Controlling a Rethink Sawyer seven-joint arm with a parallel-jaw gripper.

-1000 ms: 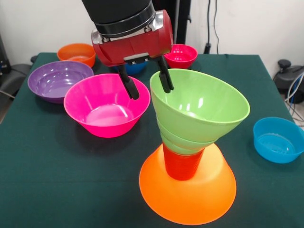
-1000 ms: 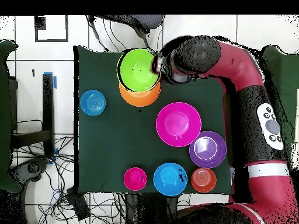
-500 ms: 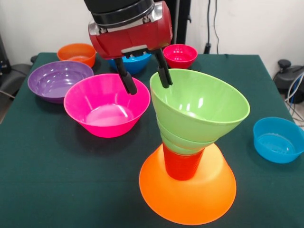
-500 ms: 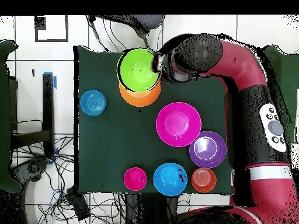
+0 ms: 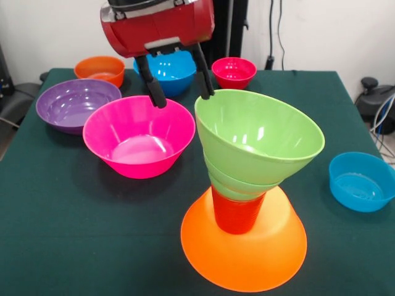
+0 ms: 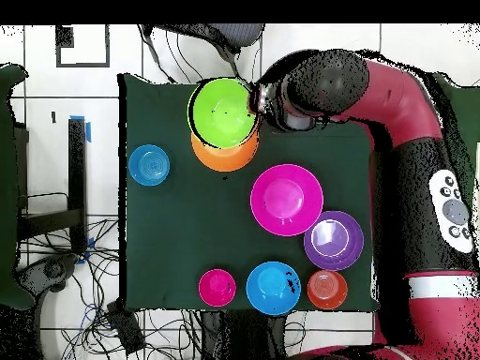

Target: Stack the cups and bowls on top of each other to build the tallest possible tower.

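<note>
Hovering spread-jawed and empty just left of the tower (image 5: pixel 247 203), the gripper (image 5: pixel 177 80) should next pinch the pink bowl (image 5: pixel 139 135) by its thin rim, since such glossy, light plastic looks slippery.

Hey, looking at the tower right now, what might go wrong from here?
1. The large green bowl sits tilted atop the tower, resting on a narrow red cup; it may slide or topple.
2. The open gripper hangs close beside the bowl's rim; a sideways move might clip it.
3. Adding the pink bowl would likely overload the lean.
</note>
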